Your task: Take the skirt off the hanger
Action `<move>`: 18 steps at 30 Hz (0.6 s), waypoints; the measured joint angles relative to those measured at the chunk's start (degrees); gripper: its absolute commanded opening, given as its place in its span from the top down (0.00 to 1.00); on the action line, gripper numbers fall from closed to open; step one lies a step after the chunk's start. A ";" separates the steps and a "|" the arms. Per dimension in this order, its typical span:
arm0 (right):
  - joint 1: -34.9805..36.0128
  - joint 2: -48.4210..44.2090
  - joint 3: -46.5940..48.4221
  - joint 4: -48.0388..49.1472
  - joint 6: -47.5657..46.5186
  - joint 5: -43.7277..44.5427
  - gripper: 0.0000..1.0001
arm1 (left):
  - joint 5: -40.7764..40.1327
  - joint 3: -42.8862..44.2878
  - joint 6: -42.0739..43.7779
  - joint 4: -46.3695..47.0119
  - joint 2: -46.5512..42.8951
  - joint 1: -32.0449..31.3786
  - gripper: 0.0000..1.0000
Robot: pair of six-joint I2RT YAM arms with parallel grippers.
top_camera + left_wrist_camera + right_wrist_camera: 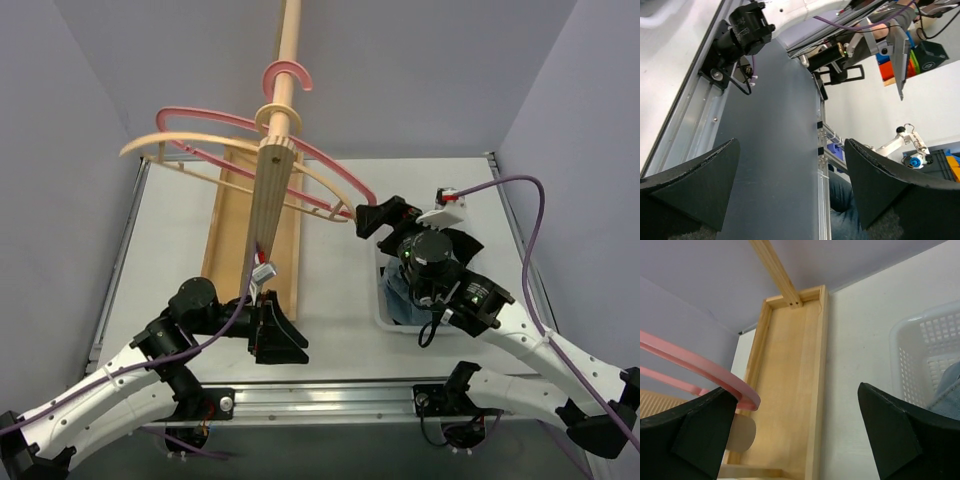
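The blue denim skirt (399, 291) lies bunched in the white basket (381, 316), partly hidden under my right arm. A corner of the skirt (951, 388) also shows in the right wrist view. The pink hanger (246, 133) hangs bare on the wooden rack's pole (285, 70). My right gripper (381, 217) is open with nothing between its fingers, level with the hanger's right end. That pink hanger end (720, 375) sits just beside its left finger. My left gripper (279, 336) is open and empty, raised near the table's front edge.
A beige hanger (190, 150) hangs on the same pole, in front of the pink one. The rack's long wooden base tray (232, 230) lies at centre left. In the left wrist view my left gripper (790, 144) faces the table's front metal rail (821, 165).
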 measured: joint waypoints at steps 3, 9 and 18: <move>0.96 -0.72 -2.75 1.36 -0.96 -1.86 0.00 | 0.37 -0.46 -1.75 1.86 -0.11 -0.20 0.06; 1.22 11.41 10.49 -4.33 -5.44 -3.39 0.00 | -2.23 0.52 -2.84 -0.07 -1.07 0.26 0.06; 1.64 15.23 15.76 -2.19 -9.05 -4.11 0.00 | -5.03 1.64 -2.89 -2.64 -3.76 0.52 0.06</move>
